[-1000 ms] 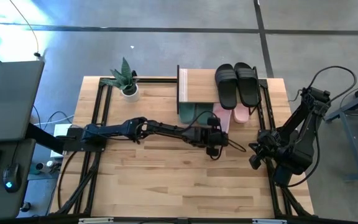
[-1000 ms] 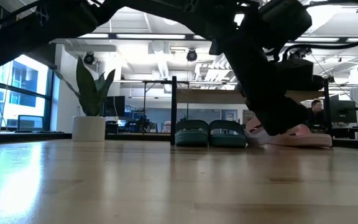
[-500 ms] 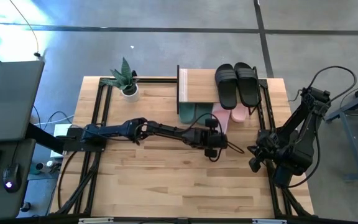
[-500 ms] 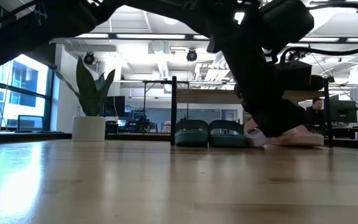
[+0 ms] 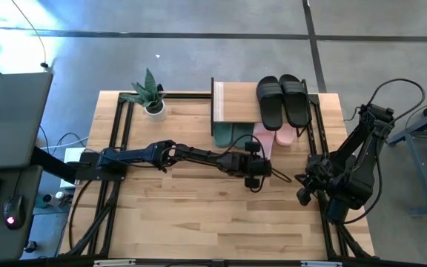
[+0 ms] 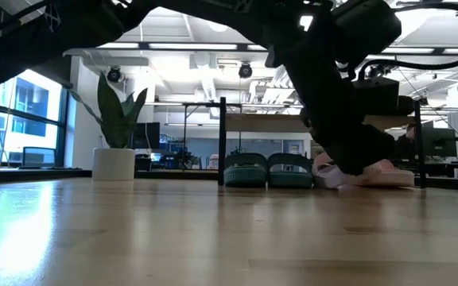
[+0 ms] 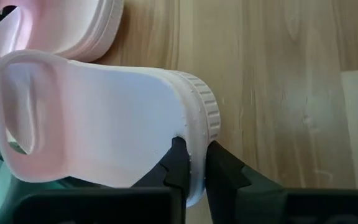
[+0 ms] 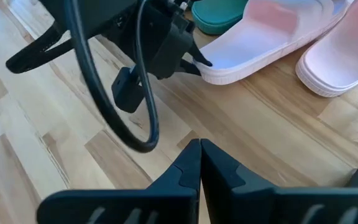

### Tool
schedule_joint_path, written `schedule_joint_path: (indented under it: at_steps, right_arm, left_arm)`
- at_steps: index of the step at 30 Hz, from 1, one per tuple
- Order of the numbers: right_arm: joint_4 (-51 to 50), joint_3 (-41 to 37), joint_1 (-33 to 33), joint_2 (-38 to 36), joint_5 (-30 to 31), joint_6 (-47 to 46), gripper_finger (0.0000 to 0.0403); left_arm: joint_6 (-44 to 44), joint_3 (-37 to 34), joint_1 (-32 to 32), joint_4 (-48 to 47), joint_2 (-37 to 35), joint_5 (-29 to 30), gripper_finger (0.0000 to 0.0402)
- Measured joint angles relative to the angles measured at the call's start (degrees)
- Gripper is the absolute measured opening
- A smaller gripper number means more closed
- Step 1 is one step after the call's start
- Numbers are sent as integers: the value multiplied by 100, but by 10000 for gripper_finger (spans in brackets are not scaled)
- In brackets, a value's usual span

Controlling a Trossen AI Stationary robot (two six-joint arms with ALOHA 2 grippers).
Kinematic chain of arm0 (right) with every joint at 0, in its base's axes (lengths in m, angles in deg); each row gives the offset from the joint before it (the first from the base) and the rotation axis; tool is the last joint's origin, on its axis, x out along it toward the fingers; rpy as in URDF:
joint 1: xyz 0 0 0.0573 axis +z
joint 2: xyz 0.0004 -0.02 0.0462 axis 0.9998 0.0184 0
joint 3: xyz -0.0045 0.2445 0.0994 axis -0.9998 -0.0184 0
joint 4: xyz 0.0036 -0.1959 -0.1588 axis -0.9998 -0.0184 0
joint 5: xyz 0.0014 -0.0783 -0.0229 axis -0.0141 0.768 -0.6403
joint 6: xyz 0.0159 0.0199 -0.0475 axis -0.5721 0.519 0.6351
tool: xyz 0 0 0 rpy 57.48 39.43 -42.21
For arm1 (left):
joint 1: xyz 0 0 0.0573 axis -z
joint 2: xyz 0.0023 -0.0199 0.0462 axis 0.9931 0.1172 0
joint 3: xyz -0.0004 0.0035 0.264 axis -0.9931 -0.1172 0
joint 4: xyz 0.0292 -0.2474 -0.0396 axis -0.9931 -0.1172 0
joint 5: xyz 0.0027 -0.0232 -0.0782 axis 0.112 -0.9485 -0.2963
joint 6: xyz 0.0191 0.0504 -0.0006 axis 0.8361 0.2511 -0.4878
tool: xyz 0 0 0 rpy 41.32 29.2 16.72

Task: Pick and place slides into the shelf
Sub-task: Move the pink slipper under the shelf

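One light pink slide lies in front of the shelf, and my left gripper is shut on its near end. The left wrist view shows this slide large, with the second pink slide beyond it. That second pink slide rests sole-down on the table beside the first. The black pair sits on the shelf's top board. My right gripper is shut and holds nothing, near the table's right edge. My left gripper pinches the pink slide's heel edge between its two fingers. It comes from the table's left side, tilted downward, across the slide's length. In the low view the slide stays low at the table; whether the heel is lifted clear I cannot tell.
A teal-green pair stands under the shelf, left of the pink slides. A potted plant sits near the far left corner. Black frame rails run along both table sides. The near half of the tabletop is bare wood.
My left gripper has hardly moved, and the held pink slide has stayed near the shelf. In the last half second it has kept nearly still.
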Motion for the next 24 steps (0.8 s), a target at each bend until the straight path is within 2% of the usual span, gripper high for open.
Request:
schedule_joint_path:
  at_steps: [7,24]
  right_arm:
    - [95,0,-1,0,-33,0,0]
    - [103,-1,0,0,-39,24,0]
  left_arm:
    - [2,0,-47,125,0,-458,85]
    - [-225,0,-5,238,-61,-482,203]
